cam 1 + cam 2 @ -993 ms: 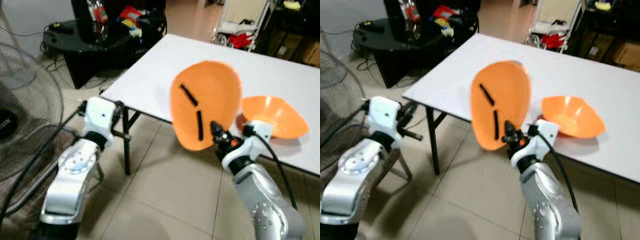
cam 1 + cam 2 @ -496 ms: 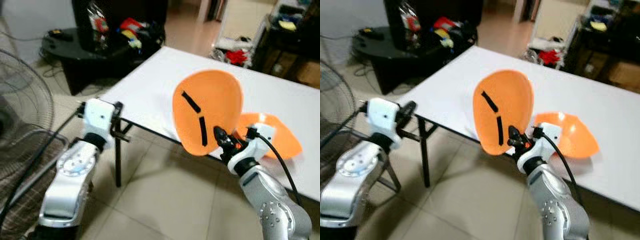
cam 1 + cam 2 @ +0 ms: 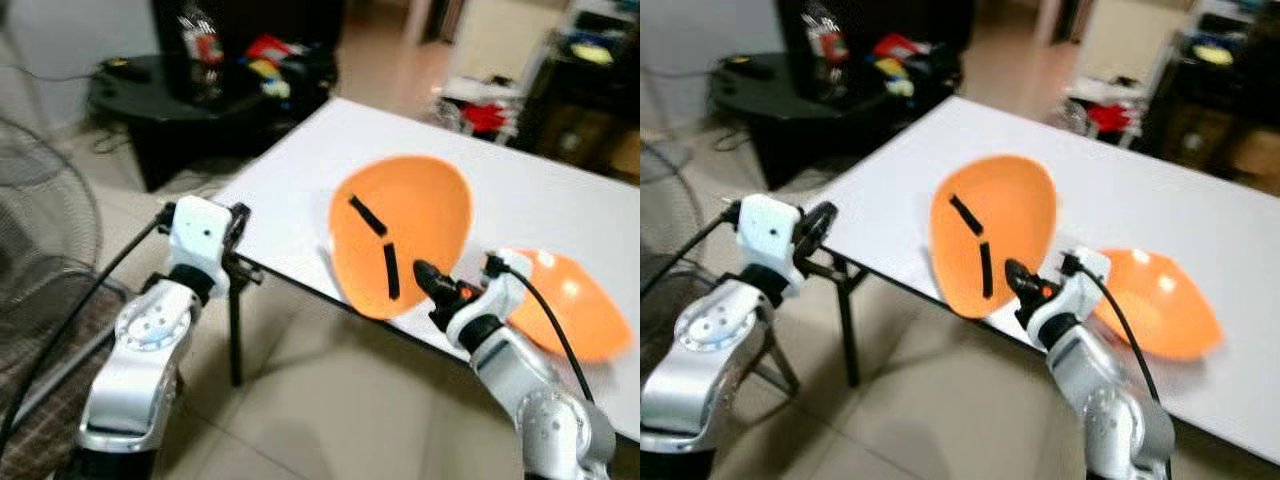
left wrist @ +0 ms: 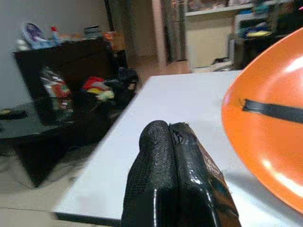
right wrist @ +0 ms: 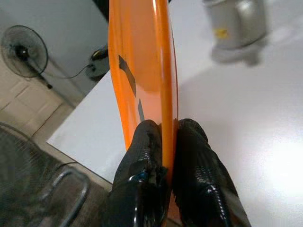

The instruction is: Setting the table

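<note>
So the right end effector (image 5: 163, 142) has its two black fingers pinched on the rim of an orange plate (image 3: 400, 235), one finger on each face, and the plate is held up on edge with its hollow face toward the head camera. There are two short black strips (image 3: 377, 245) stuck on that orange face. The plate sits over the near edge of the white desk (image 3: 560, 195), tilted, and I can't tell if its lower rim is touching the desk or just above it.

A second orange bowl (image 3: 570, 305) lies on the desk just beside the held plate, on the far side of the right arm, standing upright with the hollow showing.

The left end effector (image 4: 175, 177) has its fingers pressed together with nothing between them, and it hangs off the corner of the desk, well apart from the plate. Beyond the desk's far corner there's a dark round table (image 3: 190, 85) with some clutter on it.
</note>
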{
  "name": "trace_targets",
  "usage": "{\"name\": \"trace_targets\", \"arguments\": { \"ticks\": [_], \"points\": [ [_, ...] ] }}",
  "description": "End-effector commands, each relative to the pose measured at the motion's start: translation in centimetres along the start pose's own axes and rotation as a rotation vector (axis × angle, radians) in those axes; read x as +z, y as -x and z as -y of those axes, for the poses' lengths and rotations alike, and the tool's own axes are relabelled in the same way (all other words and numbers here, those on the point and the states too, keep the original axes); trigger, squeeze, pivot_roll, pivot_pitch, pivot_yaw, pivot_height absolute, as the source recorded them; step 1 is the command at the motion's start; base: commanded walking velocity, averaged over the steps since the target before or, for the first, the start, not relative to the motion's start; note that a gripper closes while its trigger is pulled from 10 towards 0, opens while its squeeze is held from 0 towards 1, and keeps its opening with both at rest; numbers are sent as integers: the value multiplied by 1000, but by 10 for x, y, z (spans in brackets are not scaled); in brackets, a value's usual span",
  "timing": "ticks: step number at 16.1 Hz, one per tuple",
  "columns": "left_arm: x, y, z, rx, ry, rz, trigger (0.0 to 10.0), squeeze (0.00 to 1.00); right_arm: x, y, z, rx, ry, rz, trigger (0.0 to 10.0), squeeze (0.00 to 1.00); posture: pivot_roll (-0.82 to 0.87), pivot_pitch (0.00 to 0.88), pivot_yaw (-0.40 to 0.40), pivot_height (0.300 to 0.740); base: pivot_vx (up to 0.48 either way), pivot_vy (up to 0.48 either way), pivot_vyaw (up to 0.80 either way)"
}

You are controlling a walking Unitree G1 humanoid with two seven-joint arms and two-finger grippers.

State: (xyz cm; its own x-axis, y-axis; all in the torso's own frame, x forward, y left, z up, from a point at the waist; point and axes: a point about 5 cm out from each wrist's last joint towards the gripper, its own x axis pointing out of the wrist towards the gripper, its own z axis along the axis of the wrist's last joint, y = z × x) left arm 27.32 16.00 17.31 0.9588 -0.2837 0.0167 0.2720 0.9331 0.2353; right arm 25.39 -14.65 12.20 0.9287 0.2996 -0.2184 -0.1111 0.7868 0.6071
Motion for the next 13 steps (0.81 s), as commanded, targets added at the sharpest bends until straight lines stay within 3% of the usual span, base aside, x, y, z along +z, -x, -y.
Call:
{"name": "trace_targets", "arguments": {
  "ticks": [1, 5, 8, 9, 12, 13],
  "points": [
    [2, -1, 1, -26, 1, 4, 10000, 0, 8, -5, -12, 60, -41, 13, 10000, 0, 98, 0, -87, 740, 0, 0, 0],
    [8, -1, 8, -151, -18, 13, 10000, 0, 3, -20, -7, 73, -194, -109, 10000, 0, 99, 0, -81, 740, 0, 0, 0],
    [11, 9, 17, -361, -36, -8, 10000, 0, 4, -32, -4, 58, -411, -135, 10000, 0, 105, 0, -79, 740, 0, 0, 0],
    [10, 10, 17, -389, -42, -16, 10000, 0, 4, -33, -4, 55, -444, -139, 10000, 0, 106, 0, -78, 740, 0, 0, 0],
    [12, 13, 19, -466, -53, -28, 10000, 0, 4, -45, -1, 53, -672, -143, 10000, 0, 104, 0, -73, 740, 0, 0, 0],
    [13, 13, 19, -474, -53, -30, 10000, 0, 4, -47, -1, 50, -701, -147, 10000, 0, 101, 0, -65, 740, 0, 0, 0]
  ]
}}
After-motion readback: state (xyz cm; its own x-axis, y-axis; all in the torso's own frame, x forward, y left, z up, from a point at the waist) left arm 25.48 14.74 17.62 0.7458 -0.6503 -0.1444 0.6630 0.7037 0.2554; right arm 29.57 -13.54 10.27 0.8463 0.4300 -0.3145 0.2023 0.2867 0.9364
